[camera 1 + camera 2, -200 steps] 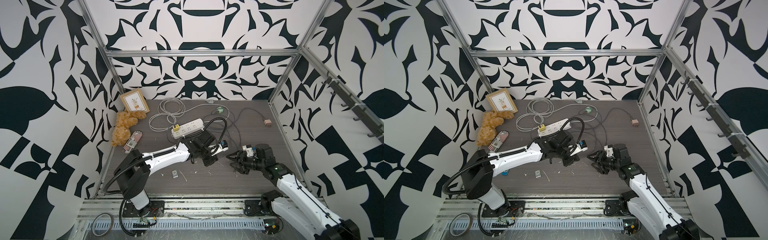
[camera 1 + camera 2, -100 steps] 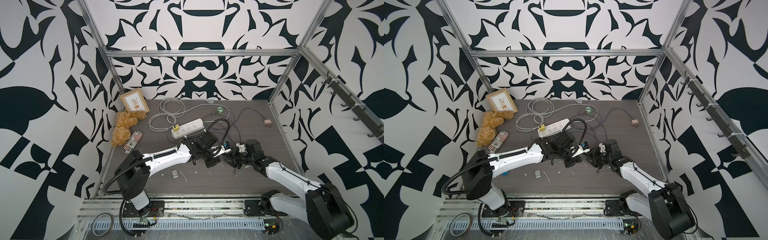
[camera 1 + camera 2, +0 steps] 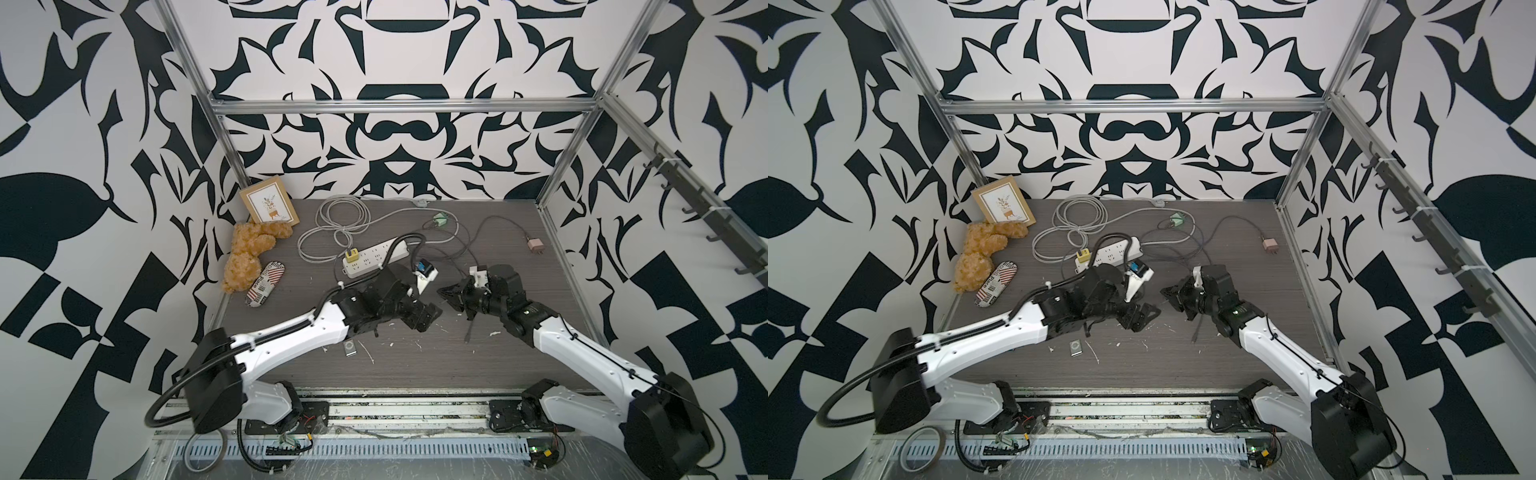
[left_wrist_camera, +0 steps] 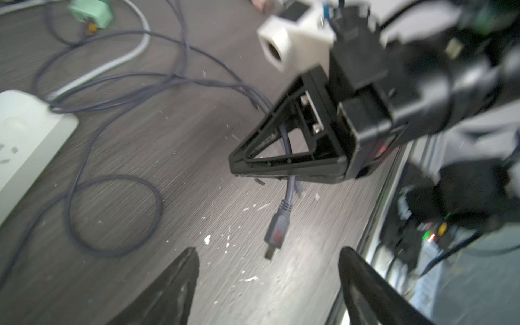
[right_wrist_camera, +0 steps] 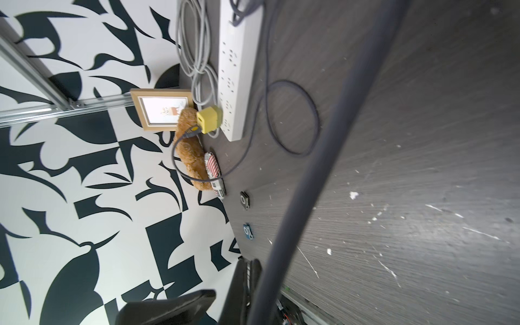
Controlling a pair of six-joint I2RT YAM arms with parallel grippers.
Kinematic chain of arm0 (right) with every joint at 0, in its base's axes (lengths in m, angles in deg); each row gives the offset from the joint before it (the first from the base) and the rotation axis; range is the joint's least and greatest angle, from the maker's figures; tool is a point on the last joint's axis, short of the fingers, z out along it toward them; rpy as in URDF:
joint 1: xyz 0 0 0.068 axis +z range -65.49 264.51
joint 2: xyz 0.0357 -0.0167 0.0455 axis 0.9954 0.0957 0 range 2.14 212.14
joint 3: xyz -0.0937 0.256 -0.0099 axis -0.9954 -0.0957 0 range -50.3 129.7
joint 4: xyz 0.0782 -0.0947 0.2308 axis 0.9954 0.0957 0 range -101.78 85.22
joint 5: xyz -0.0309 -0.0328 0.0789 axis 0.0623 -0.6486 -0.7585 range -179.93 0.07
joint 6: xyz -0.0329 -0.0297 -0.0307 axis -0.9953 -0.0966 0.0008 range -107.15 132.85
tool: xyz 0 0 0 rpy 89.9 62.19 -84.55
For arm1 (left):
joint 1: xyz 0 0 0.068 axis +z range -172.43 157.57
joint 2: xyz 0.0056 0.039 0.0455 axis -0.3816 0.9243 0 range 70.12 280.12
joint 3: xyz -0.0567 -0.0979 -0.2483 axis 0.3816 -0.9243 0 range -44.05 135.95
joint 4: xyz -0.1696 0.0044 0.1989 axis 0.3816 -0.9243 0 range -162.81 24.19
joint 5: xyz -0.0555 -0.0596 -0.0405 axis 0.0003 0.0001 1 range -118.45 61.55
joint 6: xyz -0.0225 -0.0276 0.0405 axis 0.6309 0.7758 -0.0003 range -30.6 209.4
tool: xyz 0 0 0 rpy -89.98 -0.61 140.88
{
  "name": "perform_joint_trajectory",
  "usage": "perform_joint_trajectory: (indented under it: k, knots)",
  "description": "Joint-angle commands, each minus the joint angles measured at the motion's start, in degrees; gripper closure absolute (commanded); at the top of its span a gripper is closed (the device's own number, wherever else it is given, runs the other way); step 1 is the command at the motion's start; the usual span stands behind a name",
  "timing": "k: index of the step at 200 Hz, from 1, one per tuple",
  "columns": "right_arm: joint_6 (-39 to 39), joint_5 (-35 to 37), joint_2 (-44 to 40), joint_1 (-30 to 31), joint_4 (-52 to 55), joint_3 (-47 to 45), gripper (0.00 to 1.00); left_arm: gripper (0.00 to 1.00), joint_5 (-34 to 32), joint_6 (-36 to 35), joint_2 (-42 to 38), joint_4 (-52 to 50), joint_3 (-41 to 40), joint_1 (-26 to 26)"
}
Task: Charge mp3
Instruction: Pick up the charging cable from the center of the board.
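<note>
The mp3 [image 3: 351, 347] [image 3: 1075, 348] is a small silver square lying flat on the dark table, near the front; it also shows in the right wrist view [image 5: 244, 200]. My right gripper [image 3: 446, 293] [image 3: 1169, 293] [image 4: 235, 166] [image 5: 247, 270] is shut on the dark charging cable [image 5: 309, 168] a little above its plug. The plug [image 4: 277, 233] [image 3: 468, 332] hangs free below the jaws. My left gripper [image 3: 424, 318] [image 3: 1142, 316] [image 4: 268, 250] is open just beside it, with nothing between its fingers [image 4: 180, 281]. The cable's far end sits in a yellow charger [image 3: 352, 255] [image 5: 209, 119].
A white power strip [image 3: 374, 255] carries the yellow charger, with a grey cord coil [image 3: 332, 224] behind it. A teddy bear [image 3: 249, 253], a framed picture [image 3: 270, 205] and a striped pouch [image 3: 264, 284] lie at the left. Green [image 3: 440, 219] and pink [image 3: 536, 245] adapters lie at the back.
The right gripper came in toward the left one and shut on the cable near its plug. The left gripper, shut before, opened and let the cable go.
</note>
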Motion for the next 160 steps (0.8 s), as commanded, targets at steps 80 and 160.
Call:
perform_joint_trajectory:
  k: [80,160]
  knots:
    - [0.0,3.6,4.0,-0.3,-4.7,9.8,1.0,0.25,0.2,60.0,-0.8,20.9,-10.5,1.1]
    - [1.1,3.9,3.2,-0.3,-6.3,8.3,1.0,0.28,-3.2,66.1,1.5,24.9,-10.6,1.1]
